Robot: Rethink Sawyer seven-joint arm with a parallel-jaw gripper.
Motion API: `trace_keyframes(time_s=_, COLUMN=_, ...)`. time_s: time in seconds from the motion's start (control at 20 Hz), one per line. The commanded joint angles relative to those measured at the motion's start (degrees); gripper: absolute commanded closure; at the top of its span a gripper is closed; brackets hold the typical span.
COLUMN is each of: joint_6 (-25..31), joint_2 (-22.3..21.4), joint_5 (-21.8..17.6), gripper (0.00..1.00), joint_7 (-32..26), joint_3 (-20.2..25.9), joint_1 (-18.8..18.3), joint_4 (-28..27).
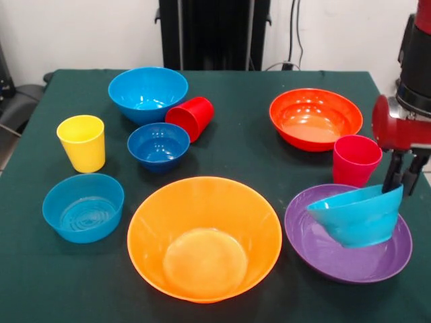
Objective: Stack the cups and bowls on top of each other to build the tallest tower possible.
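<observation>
- Far left of the frame: the yellow cup (82, 142) is standing upright, and just below it a light blue bowl (83, 206) is sitting upright. Both are lying well apart from the pile at lower right, so each is calling for a long carry across the table, with the risk of clipping something on the way.
- Upper left: the large blue bowl (148, 93) is sitting with the red cup (190, 118) lying on its side against its rim. The cup is likely to roll if that bowl is lifted first. The dark blue bowl (159, 145) is standing just beside the cup's mouth.
- Bottom centre: the huge orange bowl (204, 237) is taking up the middle ground. It is wider than the purple one, so it is poorly suited to go higher up.
- Upper right: the red-orange bowl (316, 118) is waiting, not yet stacked. The pinkish-red cup (356, 159) is standing close behind the purple bowl and could be knocked by the arm.
- Lower right: the purple bowl (348, 250) is serving as base. A turquoise bowl (358, 214) is hanging tilted above it, its raised rim pinched in the gripper (402, 178). Released at this angle, it may settle crooked or slide.
- Right edge: the arm is being cut off by the frame, and the fingertips are partly hidden behind the rim.
</observation>
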Motion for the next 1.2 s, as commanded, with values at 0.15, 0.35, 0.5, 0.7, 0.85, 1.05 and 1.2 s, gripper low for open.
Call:
trace_keyframes(time_s=0.15, joint_6=0.4, joint_2=2.4, joint_5=-0.6, gripper=1.00, joint_7=9.1, joint_3=2.3, joint_1=1.2, joint_4=0.3)
trace_keyframes(time_s=0.35, joint_6=-3.4, joint_2=1.9, joint_5=-0.6, gripper=1.00, joint_7=9.1, joint_3=3.0, joint_1=0.7, joint_4=4.8)
trace_keyframes(time_s=0.5, joint_6=-5.4, joint_2=1.8, joint_5=-0.5, gripper=1.00, joint_7=9.4, joint_3=3.2, joint_1=0.3, joint_4=6.4)
trace_keyframes(time_s=0.7, joint_6=-6.0, joint_2=1.4, joint_5=-0.5, gripper=0.00, joint_7=8.6, joint_3=3.4, joint_1=0.2, joint_4=8.0)
trace_keyframes(time_s=0.85, joint_6=-6.3, joint_2=1.5, joint_5=-0.6, gripper=0.00, joint_7=7.1, joint_3=4.0, joint_1=-0.1, joint_4=7.9)
trace_keyframes(time_s=1.05, joint_6=-7.2, joint_2=1.5, joint_5=-0.9, gripper=0.00, joint_7=7.8, joint_3=3.4, joint_1=0.2, joint_4=8.3)
trace_keyframes(time_s=1.2, joint_6=-8.6, joint_2=1.6, joint_5=-0.6, gripper=0.00, joint_7=8.5, joint_3=3.5, joint_1=0.1, joint_4=8.5)
